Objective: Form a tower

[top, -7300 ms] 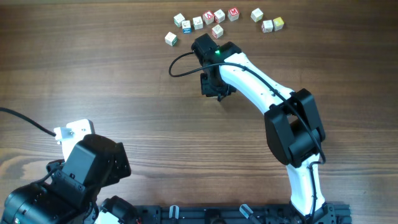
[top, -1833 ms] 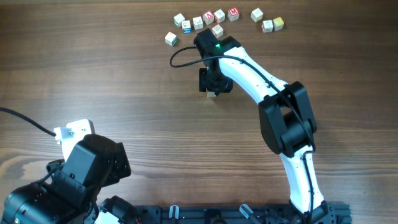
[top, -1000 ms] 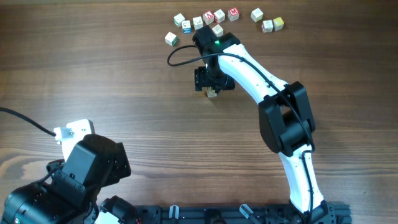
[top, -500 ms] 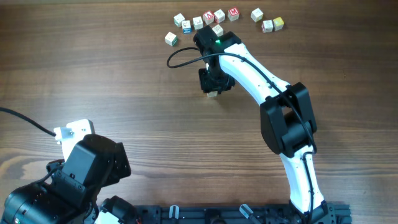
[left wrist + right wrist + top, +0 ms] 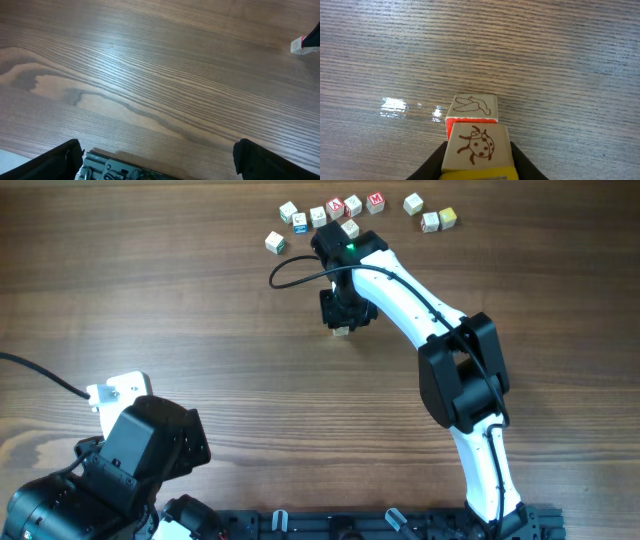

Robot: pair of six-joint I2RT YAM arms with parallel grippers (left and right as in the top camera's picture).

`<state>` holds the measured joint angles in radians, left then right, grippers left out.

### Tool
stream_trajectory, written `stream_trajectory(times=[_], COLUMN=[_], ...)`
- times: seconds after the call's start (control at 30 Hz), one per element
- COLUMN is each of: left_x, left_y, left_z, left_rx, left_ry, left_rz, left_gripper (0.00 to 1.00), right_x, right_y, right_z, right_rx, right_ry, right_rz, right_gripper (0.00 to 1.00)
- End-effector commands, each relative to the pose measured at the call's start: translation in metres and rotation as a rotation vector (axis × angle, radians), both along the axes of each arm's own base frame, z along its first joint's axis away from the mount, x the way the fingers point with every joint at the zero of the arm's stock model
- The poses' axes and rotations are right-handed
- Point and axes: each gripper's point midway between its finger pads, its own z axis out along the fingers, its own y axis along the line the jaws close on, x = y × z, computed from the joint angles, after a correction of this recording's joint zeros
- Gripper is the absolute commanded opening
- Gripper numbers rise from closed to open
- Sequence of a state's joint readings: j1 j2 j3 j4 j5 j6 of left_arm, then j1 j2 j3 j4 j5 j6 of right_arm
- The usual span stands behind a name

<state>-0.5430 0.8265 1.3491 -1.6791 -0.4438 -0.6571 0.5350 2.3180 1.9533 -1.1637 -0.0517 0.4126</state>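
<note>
Filling every view, the bench (image 5: 190, 300) is dark brown wood, its long grain running left to right overhead, with a bright glare patch in the right wrist view. Along its far edge lie loose letter cubes (image 5: 352, 206). The tower (image 5: 477, 144) stands just in front of them, under the right end effector (image 5: 341, 318). Its long axis rises from the bench, so overhead it shows only as a small pale end. From the right wrist it recedes toward the wood: a yellow edge nearest, a ladybird face, a red strip, then a bird face. The dark fingers (image 5: 434, 167) press both sides of the ladybird cube, gripping the tower. The left end effector (image 5: 159, 159), at the near left corner and well apart, stands wide open.
</note>
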Motion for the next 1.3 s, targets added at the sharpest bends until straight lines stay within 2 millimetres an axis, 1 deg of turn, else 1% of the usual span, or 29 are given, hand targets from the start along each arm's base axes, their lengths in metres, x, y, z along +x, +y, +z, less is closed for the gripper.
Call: stream_trajectory(times=[0.0, 0.3, 0.33, 0.37, 0.4, 0.67, 0.73, 0.9, 1.0, 1.03, 1.27], left_x=[0.0, 0.0, 0.0, 0.0, 0.0, 0.0, 0.0, 0.0, 0.0, 0.0, 0.0], left_y=[0.001, 0.001, 0.001, 0.001, 0.001, 0.001, 0.001, 0.001, 0.001, 0.001, 0.001], left_z=[0.0, 0.0, 0.0, 0.0, 0.0, 0.0, 0.0, 0.0, 0.0, 0.0, 0.0], left_rx=[-0.005, -0.005, -0.005, -0.005, -0.005, -0.005, -0.005, -0.005, -0.005, -0.005, -0.005], left_ry=[-0.004, -0.004, -0.004, -0.004, -0.004, -0.004, -0.004, -0.004, -0.004, -0.004, -0.004], left_rz=[0.013, 0.013, 0.013, 0.013, 0.013, 0.013, 0.013, 0.013, 0.013, 0.013, 0.013], left_gripper=[1.0, 1.0, 1.0, 1.0, 1.0, 1.0, 1.0, 1.0, 1.0, 1.0, 1.0], right_x=[0.007, 0.007, 0.007, 0.007, 0.007, 0.008, 0.008, 0.006, 0.005, 0.003, 0.001], right_y=[0.004, 0.006, 0.006, 0.006, 0.006, 0.007, 0.006, 0.005, 0.005, 0.004, 0.006], right_z=[0.022, 0.022, 0.022, 0.022, 0.023, 0.024, 0.024, 0.029, 0.034, 0.035, 0.035], right_rx=[0.026, 0.034, 0.034, 0.034, 0.035, 0.037, 0.036, 0.036, 0.038, 0.034, 0.009], right_ry=[-0.049, -0.048, -0.049, -0.05, -0.05, -0.054, -0.054, -0.056, -0.061, -0.057, -0.066], right_rz=[-0.032, -0.032, -0.032, -0.032, -0.032, -0.03, -0.029, -0.015, -0.001, 0.002, 0.015], right_gripper=[0.3, 0.29, 0.3, 0.36, 0.4, 0.52, 0.52, 0.52, 0.45, 0.41, 0.35])
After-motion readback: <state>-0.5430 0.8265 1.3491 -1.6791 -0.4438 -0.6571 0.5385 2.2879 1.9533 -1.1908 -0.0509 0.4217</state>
